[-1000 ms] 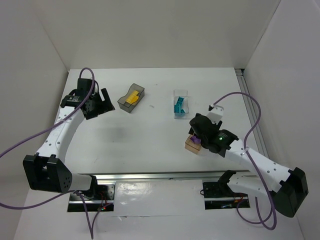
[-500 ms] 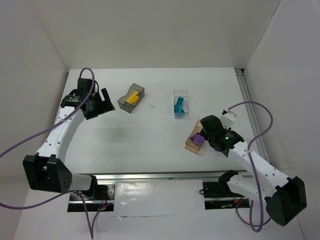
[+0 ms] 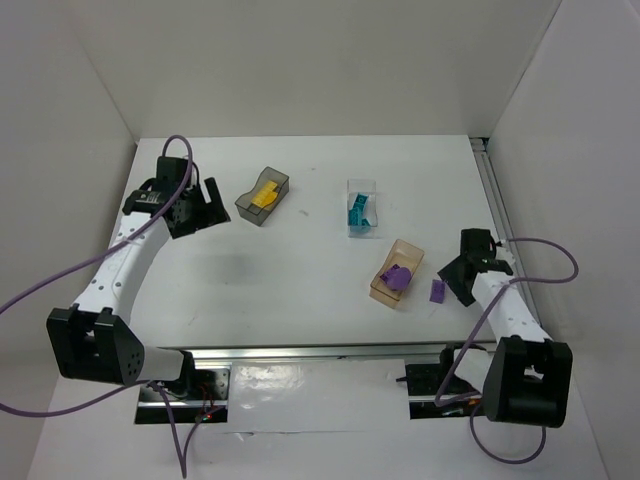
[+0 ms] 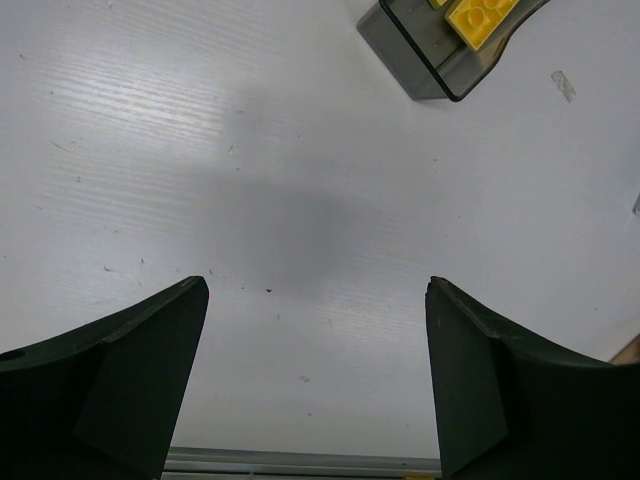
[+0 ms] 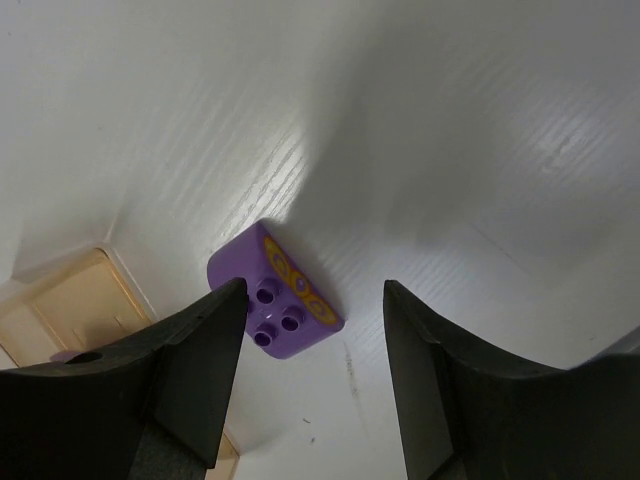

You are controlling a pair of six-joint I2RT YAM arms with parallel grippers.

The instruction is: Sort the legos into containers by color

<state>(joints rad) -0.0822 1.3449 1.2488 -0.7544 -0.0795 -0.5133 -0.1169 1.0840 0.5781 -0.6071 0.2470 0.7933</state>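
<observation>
A loose purple lego (image 3: 437, 290) lies on the table just right of the amber-peach container (image 3: 397, 273), which holds another purple lego (image 3: 397, 279). In the right wrist view this loose purple lego (image 5: 277, 305) lies between my open fingers, close to the left one, untouched. My right gripper (image 3: 456, 277) is open and empty beside it. The smoky grey container (image 3: 263, 197) holds yellow legos (image 4: 480, 14). The clear container (image 3: 362, 208) holds teal legos (image 3: 357, 213). My left gripper (image 3: 207, 208) is open and empty, left of the grey container.
White walls enclose the table on three sides. A metal rail (image 3: 330, 352) runs along the near edge between the arm bases. A corner of the amber-peach container (image 5: 60, 310) shows at the left of the right wrist view.
My right arm has swung right, away from the amber-peach container, to the table's right side. The loose purple lego now shows beside the container. The left arm has not moved.
</observation>
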